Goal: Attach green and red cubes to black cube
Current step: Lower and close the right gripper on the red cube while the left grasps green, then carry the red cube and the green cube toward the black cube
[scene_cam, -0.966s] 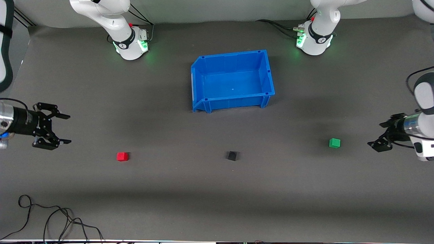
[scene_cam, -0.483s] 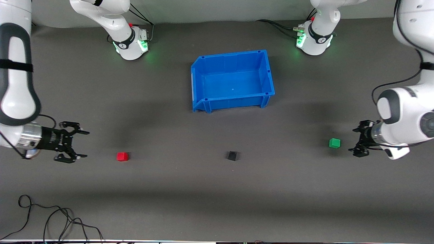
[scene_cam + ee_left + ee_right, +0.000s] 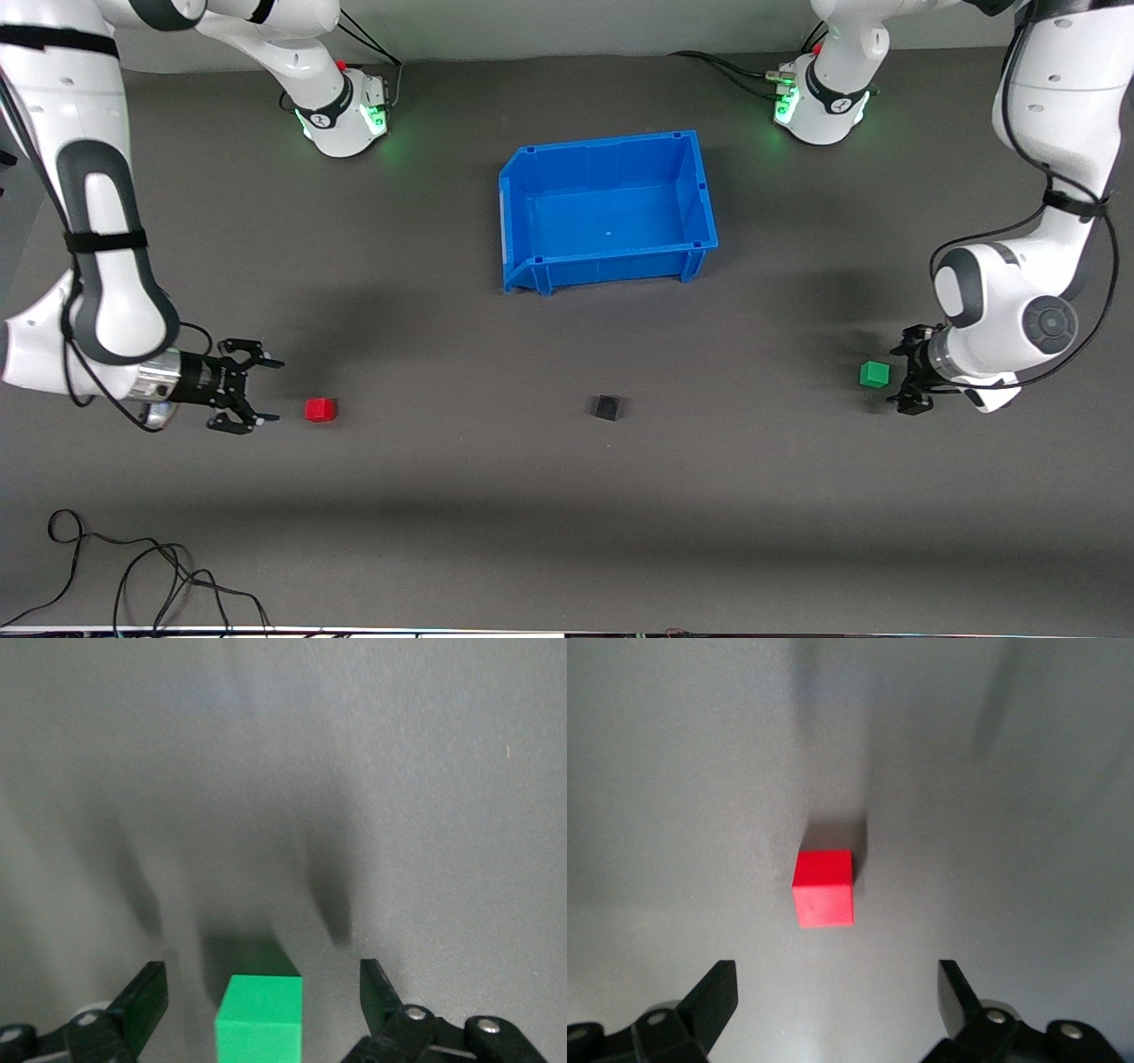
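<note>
Left gripper (image 3: 901, 381) fingers spread at green cube (image 3: 873, 374) | right gripper (image 3: 266, 390) fingers spread near red cube (image 3: 320, 408) | risk: fingertip nudge skews a cube.

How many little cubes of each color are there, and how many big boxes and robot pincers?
Red cube: 1
Green cube: 1
Black cube: 1
Blue bin: 1
Pincers: 2, the left pincer open beside the green cube, the right pincer open beside the red cube
Total: 6
</note>
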Robot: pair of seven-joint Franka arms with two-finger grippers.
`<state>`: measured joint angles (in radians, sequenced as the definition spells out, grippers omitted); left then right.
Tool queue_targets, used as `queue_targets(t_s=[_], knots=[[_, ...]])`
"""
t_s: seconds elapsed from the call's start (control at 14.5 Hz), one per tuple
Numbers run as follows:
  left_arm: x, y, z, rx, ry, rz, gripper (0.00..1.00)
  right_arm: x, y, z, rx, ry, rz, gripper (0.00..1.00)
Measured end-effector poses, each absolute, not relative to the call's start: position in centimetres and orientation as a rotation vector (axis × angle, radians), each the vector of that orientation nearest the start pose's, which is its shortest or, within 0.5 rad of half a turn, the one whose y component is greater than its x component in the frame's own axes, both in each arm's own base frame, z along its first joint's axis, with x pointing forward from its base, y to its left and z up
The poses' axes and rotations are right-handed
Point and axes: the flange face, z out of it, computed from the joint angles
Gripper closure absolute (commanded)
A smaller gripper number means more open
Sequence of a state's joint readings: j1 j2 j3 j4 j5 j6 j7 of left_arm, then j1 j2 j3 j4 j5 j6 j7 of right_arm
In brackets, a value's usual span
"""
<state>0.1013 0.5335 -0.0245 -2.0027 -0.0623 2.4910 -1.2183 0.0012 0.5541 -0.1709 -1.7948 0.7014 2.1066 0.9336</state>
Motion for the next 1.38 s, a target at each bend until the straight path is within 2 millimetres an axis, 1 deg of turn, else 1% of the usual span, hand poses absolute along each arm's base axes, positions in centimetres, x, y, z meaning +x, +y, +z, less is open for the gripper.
queue_targets(t_s=[0.14,0.21,0.28,0.34,0.41,0.55,0.69,0.76,0.83,0.9,0.97,1.03,1.1,1.17,1.31,1.38], knots=[[59.9,4.1,18.1,-2.473,-1.961,0.106,0.06,63.5,-6.0,21.0,-1.985,1.896,0.496,0.00],[59.9,3.8,17.9,-2.478,-1.952,0.110,0.09,63.6,-5.6,20.2,-1.990,1.899,0.489,0.00],[59.9,3.3,17.8,-2.484,-1.941,0.114,0.16,63.6,-5.3,19.6,-1.996,1.898,0.485,0.00],[59.8,2.8,17.7,-2.491,-1.928,0.118,0.27,63.6,-5.3,19.0,-1.997,1.892,0.480,0.00],[59.8,2.4,17.6,-2.499,-1.915,0.121,0.36,63.5,-5.3,18.5,-1.996,1.881,0.481,0.00],[59.8,2.0,17.5,-2.507,-1.901,0.120,0.33,63.6,-5.3,18.0,-2.002,1.867,0.480,0.00],[59.9,2.3,17.6,-2.502,-1.907,0.115,0.28,63.8,-5.4,17.7,-2.003,1.869,0.465,0.00],[60.0,2.7,17.7,-2.497,-1.913,0.110,0.27,63.8,-5.5,17.4,-2.004,1.872,0.464,0.01],[60.0,2.9,17.7,-2.494,-1.916,0.106,0.27,63.8,-5.5,17.1,-2.006,1.873,0.465,0.03],[60.1,3.1,17.8,-2.493,-1.919,0.104,0.34,63.7,-5.4,17.0,-2.007,1.873,0.467,0.15],[60.1,3.1,17.8,-2.493,-1.920,0.102,0.45,63.8,-5.4,16.9,-2.008,1.872,0.466,0.31],[60.1,3.1,17.8,-2.493,-1.920,0.102,0.58,63.8,-5.4,16.9,-2.009,1.871,0.464,0.44],[60.1,3.1,17.8,-2.493,-1.920,0.102,0.73,63.9,-5.4,16.9,-2.009,1.870,0.462,0.50],[60.1,3.1,17.8,-2.493,-1.920,0.102,0.83,64.1,-5.4,16.9,-2.010,1.868,0.460,0.51],[60.2,3.1,17.9,-2.495,-1.920,0.098,1.00,64.1,-5.4,16.9,-2.010,1.867,0.458,0.67],[60.5,3.0,18.2,-2.499,-1.922,0.090,1.00,64.2,-5.4,17.0,-2.010,1.866,0.457,0.76]])
